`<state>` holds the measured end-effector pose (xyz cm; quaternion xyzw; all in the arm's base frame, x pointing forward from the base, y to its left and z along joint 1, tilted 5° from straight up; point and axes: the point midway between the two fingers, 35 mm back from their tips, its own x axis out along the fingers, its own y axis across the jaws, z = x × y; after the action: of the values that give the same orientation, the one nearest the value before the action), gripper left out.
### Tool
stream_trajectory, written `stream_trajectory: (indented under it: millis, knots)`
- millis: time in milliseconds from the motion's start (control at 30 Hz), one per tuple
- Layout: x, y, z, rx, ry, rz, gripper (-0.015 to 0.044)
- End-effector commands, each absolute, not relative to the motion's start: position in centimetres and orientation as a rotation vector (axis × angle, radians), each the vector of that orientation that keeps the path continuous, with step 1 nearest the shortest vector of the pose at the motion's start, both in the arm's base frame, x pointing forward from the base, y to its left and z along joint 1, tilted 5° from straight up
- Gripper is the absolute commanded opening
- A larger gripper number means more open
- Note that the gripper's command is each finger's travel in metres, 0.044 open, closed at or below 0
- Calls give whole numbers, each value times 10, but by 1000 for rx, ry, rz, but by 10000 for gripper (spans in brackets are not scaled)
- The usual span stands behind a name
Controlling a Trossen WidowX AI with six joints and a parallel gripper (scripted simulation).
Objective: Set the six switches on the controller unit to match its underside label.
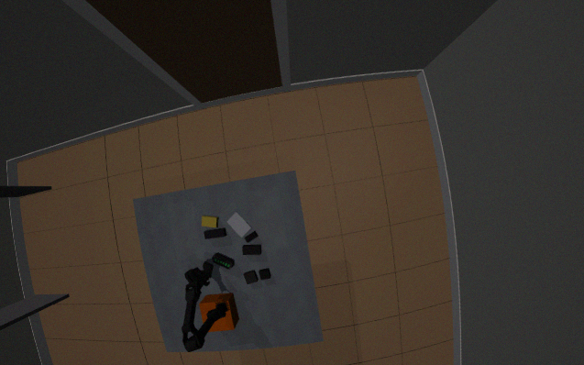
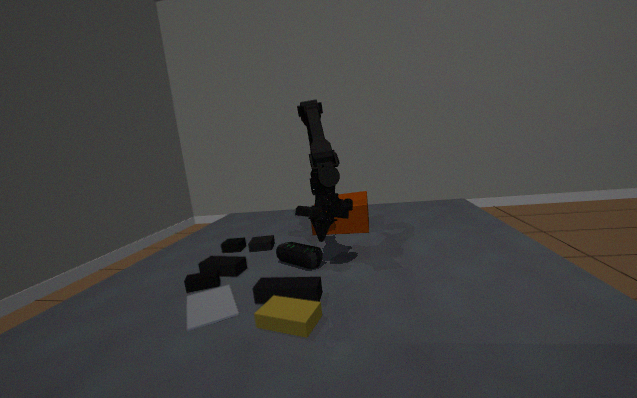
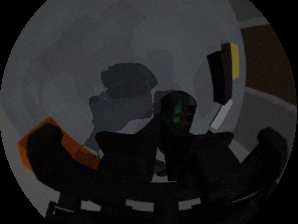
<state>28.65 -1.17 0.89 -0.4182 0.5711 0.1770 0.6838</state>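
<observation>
The dark grey controller unit (image 1: 223,259) (image 2: 299,256) (image 3: 179,101) sits on the bench, switches facing up. Green shows in a row along its top in the top view. The wrist view shows only a few green patches, and the rest of the unit is hidden behind the fingers. The separate switch settings are too small and dark to read. The label is not visible. My gripper (image 1: 209,266) (image 2: 321,239) (image 3: 158,116) is shut with nothing in it, pointing down close above one end of the unit. Contact cannot be made out.
An orange box (image 1: 218,321) (image 2: 358,220) stands behind, beneath the arm. A black block (image 1: 215,234) and yellow block (image 1: 209,222) (image 2: 288,315) lie beyond the unit. A white plate (image 1: 238,225) (image 2: 211,307) and several other dark blocks lie to one side.
</observation>
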Motion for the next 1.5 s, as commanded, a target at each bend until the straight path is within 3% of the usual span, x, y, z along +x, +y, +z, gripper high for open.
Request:
stream_trajectory:
  millis: [0, 367, 767, 1467]
  knots:
    - [285, -11, 10, -935, 1265, 375, 0]
    - [289, -19, 12, -914, 1291, 398, 0]
    - [297, -101, 44, -748, 1407, 596, 0]
    - [300, -104, 24, -750, 1412, 600, 0]
